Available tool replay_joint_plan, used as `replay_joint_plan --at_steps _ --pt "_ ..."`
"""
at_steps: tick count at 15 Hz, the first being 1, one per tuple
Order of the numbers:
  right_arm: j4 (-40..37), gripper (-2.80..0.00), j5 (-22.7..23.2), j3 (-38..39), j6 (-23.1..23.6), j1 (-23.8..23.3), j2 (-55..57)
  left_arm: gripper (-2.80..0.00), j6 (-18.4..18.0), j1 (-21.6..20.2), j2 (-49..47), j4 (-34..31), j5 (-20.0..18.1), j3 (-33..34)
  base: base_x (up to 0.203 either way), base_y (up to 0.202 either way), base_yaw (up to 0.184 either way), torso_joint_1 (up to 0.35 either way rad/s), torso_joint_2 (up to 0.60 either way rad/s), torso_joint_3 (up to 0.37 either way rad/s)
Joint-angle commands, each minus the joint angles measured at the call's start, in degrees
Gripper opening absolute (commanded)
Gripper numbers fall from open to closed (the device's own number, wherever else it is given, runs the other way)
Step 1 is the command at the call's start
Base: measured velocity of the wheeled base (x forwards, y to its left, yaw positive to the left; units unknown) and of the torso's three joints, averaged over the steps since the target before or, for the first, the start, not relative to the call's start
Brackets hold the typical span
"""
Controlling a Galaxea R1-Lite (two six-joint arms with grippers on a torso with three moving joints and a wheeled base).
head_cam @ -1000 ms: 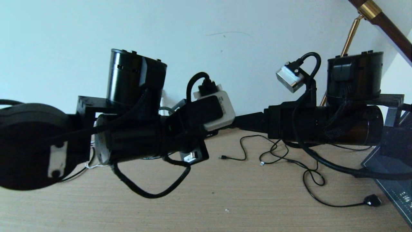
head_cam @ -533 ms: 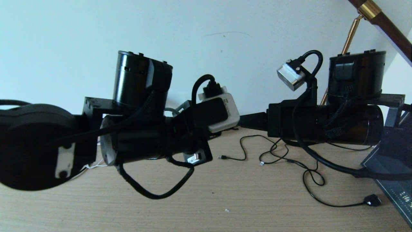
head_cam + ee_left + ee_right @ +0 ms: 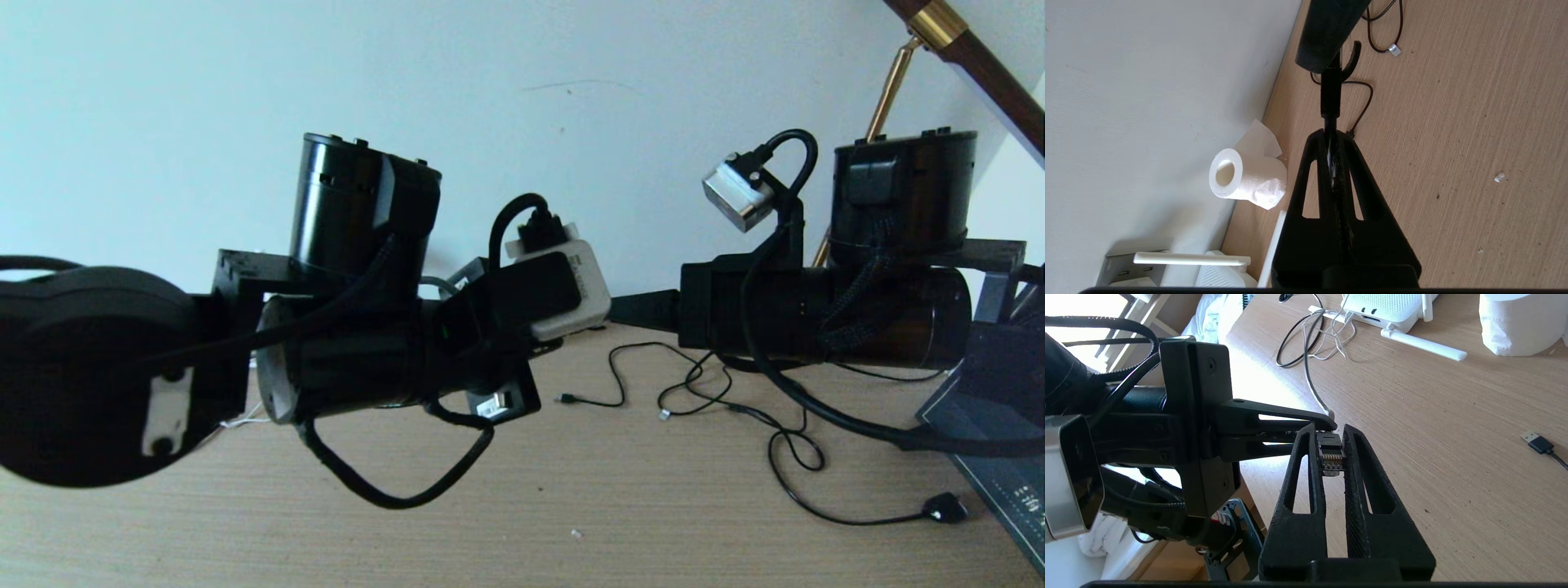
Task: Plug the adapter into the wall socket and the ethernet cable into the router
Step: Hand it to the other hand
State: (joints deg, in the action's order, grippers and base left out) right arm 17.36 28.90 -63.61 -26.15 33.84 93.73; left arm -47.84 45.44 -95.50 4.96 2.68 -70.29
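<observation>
The ethernet cable's clear plug (image 3: 1331, 455) is held in mid-air above the table. My right gripper (image 3: 1329, 430) is shut on the plug's sides, with the gold contacts facing its wrist camera. My left gripper (image 3: 1329, 132) is shut on the black cable just behind the boot (image 3: 1329, 98), and its fingers (image 3: 1274, 416) meet the right gripper's tips at a right angle. In the head view both arms meet at the middle, with the right fingers (image 3: 641, 309) pointing left. The white router (image 3: 1388, 310) with stick antennas (image 3: 1425, 346) lies by the wall. I cannot make out the adapter or the wall socket.
A tissue roll (image 3: 1245, 179) lies by the wall next to the router. Thin white cords (image 3: 1327, 339) tangle in front of the router. Thin black cables (image 3: 710, 392) with small plugs sprawl at the right. A dark flat panel (image 3: 1008, 482) lies at the table's right edge.
My right gripper has gone from wide open to shut on the plug. The left arm has shifted slightly to the right with the cable.
</observation>
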Motion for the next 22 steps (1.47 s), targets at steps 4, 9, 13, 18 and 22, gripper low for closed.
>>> replay_joint_plan --at_steps 4,9,13,18,22 --pt "0.13 -2.80 0.01 0.86 -0.22 0.08 -0.17 0.00 -0.41 0.08 0.49 1.39 0.74 1.91 0.000 0.000 0.000 0.000 0.00 0.000" --pt "-0.20 -2.80 -1.40 -0.79 -13.06 0.01 0.23 0.00 -2.41 0.16 1.13 14.78 1.58 5.92 0.000 0.000 0.000 0.000 0.00 0.000" --pt "-9.05 -2.80 -1.71 -11.05 -31.13 -0.02 1.39 0.00 -9.65 0.04 1.92 25.71 0.00 10.68 0.000 0.000 0.000 0.000 0.00 0.000" --pt "-23.53 -2.80 -0.26 -21.83 -42.14 -0.58 2.79 0.00 -17.47 -1.45 4.94 29.67 -3.83 14.38 0.000 0.000 0.000 0.000 0.00 0.000" --pt "-27.66 -2.80 11.29 -25.55 -51.11 -4.46 4.60 0.00 -23.26 -3.34 5.50 30.98 -8.75 14.40 0.000 0.000 0.000 0.000 0.00 0.000"
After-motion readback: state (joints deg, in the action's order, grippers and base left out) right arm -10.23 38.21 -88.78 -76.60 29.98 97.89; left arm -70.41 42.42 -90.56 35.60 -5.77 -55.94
